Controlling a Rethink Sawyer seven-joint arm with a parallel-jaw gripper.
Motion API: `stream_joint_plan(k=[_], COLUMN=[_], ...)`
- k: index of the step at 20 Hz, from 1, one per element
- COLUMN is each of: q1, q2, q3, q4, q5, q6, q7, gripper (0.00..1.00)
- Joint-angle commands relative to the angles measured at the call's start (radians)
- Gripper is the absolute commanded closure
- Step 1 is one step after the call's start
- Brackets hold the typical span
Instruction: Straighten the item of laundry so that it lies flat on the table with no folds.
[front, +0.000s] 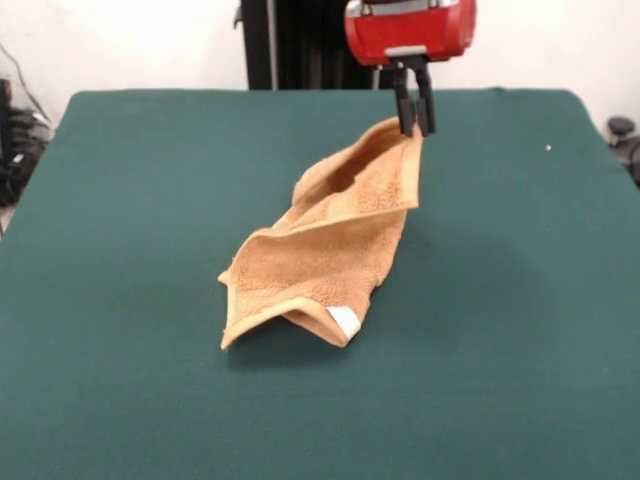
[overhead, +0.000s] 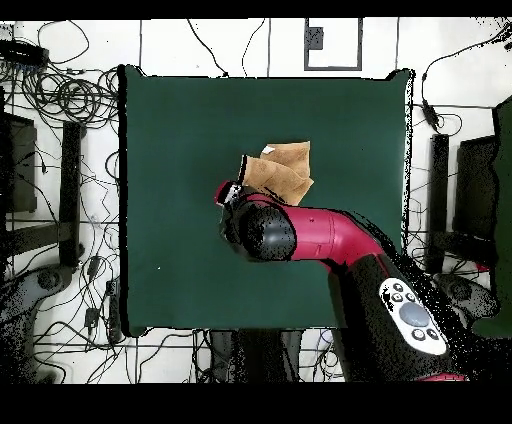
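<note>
The tan-orange towel (front: 325, 240) is rumpled and folded on the dark green table (front: 120, 220). One corner is lifted off the cloth while the near end rests on the table, with a small white tag (front: 343, 320) showing there. My gripper (front: 413, 125) hangs from the red arm head and is shut on the towel's raised far corner. In the overhead view the towel (overhead: 283, 170) lies near the table's middle (overhead: 180, 130), and the red arm (overhead: 300, 235) covers part of it and hides the gripper.
The red and black arm reaches in over the table from the robot's side. Cables and stands (overhead: 60, 150) lie on the floor around the table. A small white speck (front: 548, 148) sits on the cloth at the far right of the front view.
</note>
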Motion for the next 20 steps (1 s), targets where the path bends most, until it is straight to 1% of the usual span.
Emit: stream_joint_plan(k=[1,4,7,11,16,20], q1=[-0.029,-0.052,-0.052,-0.024,0.005,0.003], q2=[0.106,0.124,0.135,0.145,0.184,0.202], q3=[0.173,0.206,0.214,0.200,0.192,0.201], q4=[0.080,0.084,0.082,0.069,0.044,0.044], q5=[0.036,0.030,0.021,0.011,0.010,0.009], q6=[0.007,0.000,-0.013,-0.038,-0.079,-0.094], q7=[0.006,0.000,0.014,0.045,0.067,0.066], gripper=[1.00,1.00,1.00,1.00,1.00,1.00])
